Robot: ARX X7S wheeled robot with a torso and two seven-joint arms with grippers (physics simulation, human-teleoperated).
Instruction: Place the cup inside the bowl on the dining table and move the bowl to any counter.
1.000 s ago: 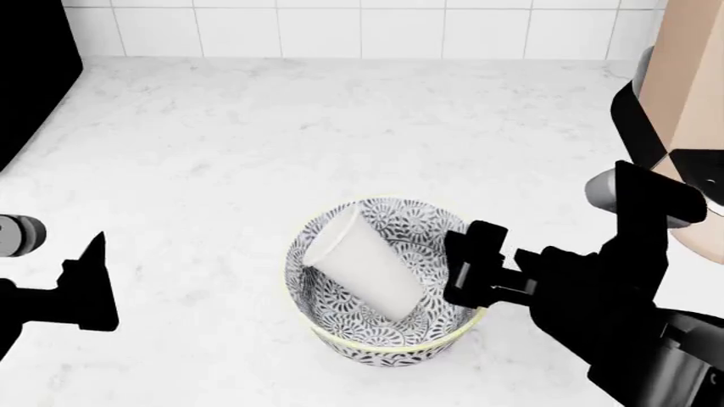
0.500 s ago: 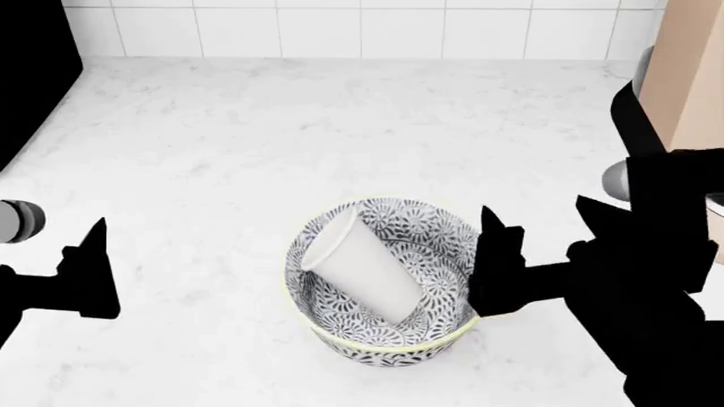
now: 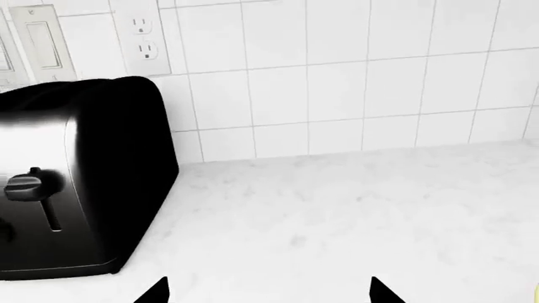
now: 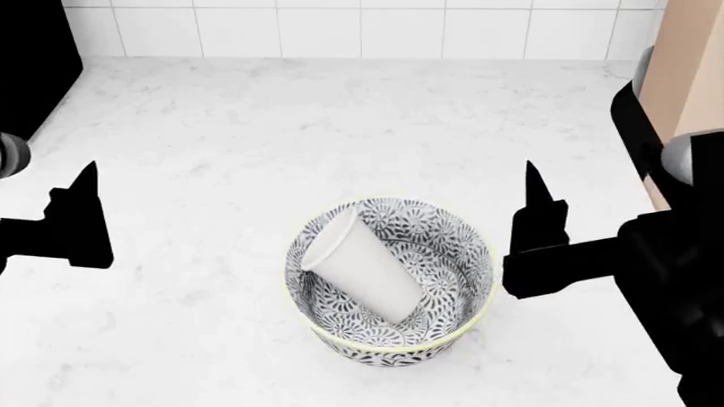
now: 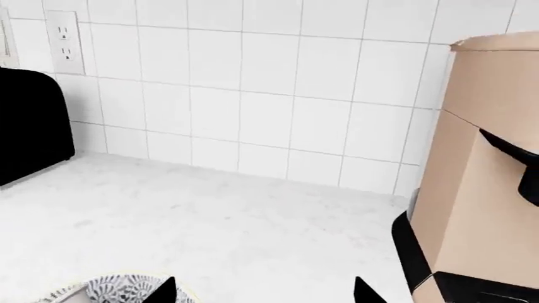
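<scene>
Marble-look counter backed by white tiles bears the bowl; both end effectors spread.

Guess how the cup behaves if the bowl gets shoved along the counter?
The cup lies tilted in the bowl, leaning on its wall, so it would likely slide or roll. It looks light, smooth and tapered, probably curving rather than rolling straight. The deep wall should likely contain it.

1. Both arms are showing as flat, matte black silhouettes with blocky, angular outlines in the head view.
2. The left claw and right claw are each ending in a pointed black fingertip.
3. A rounded grey metallic joint is sitting on each arm, behind the claw.
</scene>
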